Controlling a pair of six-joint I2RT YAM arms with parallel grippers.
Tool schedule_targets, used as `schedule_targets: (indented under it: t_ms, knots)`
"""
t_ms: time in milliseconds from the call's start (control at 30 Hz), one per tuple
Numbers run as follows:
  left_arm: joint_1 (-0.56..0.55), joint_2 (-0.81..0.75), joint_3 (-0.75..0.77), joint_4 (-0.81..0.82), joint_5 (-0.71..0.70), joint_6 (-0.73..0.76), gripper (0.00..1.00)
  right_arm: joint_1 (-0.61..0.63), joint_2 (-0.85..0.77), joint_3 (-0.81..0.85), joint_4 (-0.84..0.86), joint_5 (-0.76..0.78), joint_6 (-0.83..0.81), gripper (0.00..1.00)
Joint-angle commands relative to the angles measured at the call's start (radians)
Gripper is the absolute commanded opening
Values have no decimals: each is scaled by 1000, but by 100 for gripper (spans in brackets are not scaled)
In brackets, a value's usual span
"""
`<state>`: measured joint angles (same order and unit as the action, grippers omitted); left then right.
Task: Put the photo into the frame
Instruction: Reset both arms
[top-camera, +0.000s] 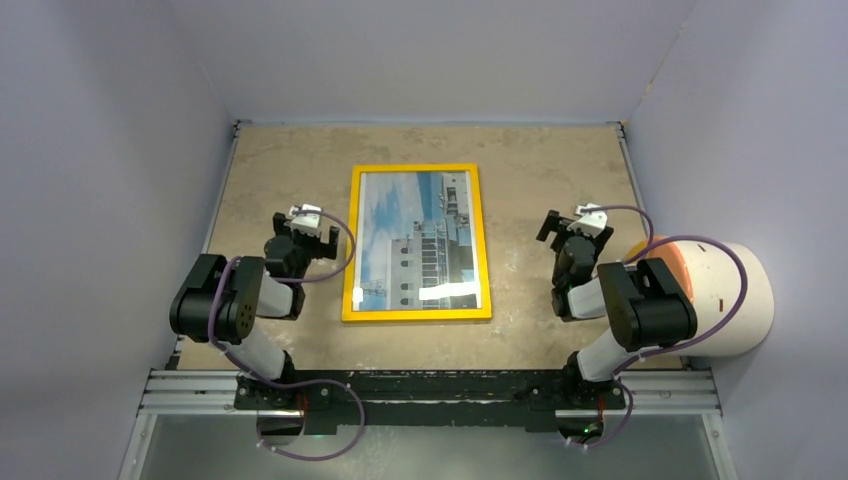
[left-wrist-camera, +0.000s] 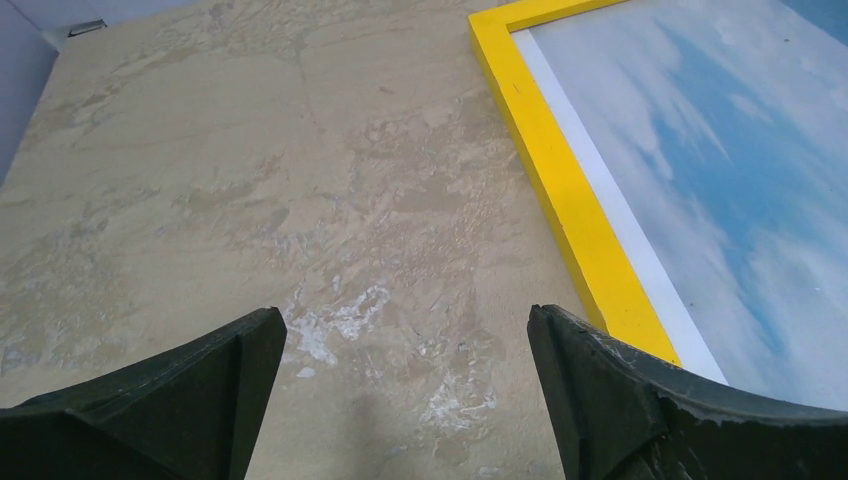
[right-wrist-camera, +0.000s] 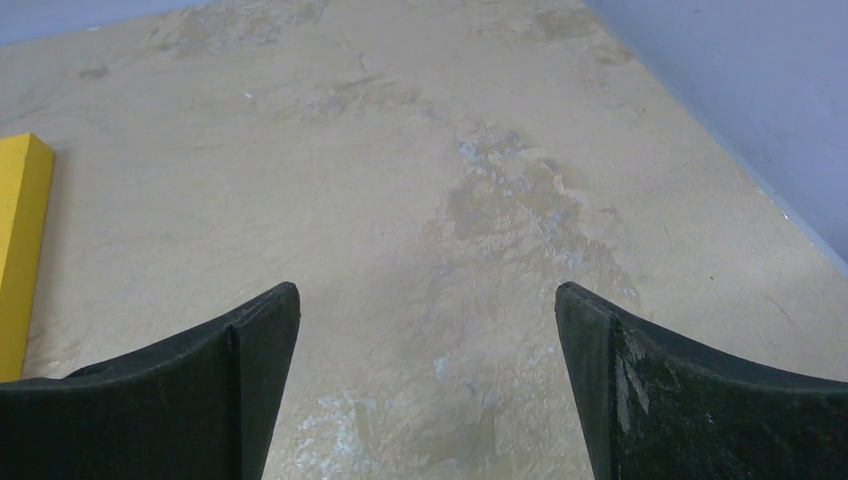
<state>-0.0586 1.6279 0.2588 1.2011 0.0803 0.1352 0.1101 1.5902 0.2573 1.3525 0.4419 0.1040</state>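
The yellow frame (top-camera: 417, 313) lies flat in the middle of the table, with the photo (top-camera: 420, 240) of a white building and blue sky inside it, face up. In the left wrist view the frame's left side (left-wrist-camera: 560, 190) and the photo's sky (left-wrist-camera: 720, 170) show at the right. My left gripper (top-camera: 303, 222) is open and empty, over bare table just left of the frame. My right gripper (top-camera: 570, 226) is open and empty, over bare table right of the frame. In the right wrist view a frame corner (right-wrist-camera: 20, 240) shows at the far left.
The beige tabletop (top-camera: 290, 160) is walled by pale blue panels at the back and sides. A white and orange cylindrical object (top-camera: 735, 295) stands at the right edge beside the right arm. A metal rail (top-camera: 430, 390) runs along the near edge.
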Motion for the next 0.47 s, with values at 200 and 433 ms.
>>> schedule_targets:
  t_ms: [200,433]
  knots:
    - [5,-3,14,45,-11,1,100,-4,-13,-7,38,3,-9,99]
    - [4,-5,7,57,-16,0,100,-4,-12,-7,37,3,-8,99]
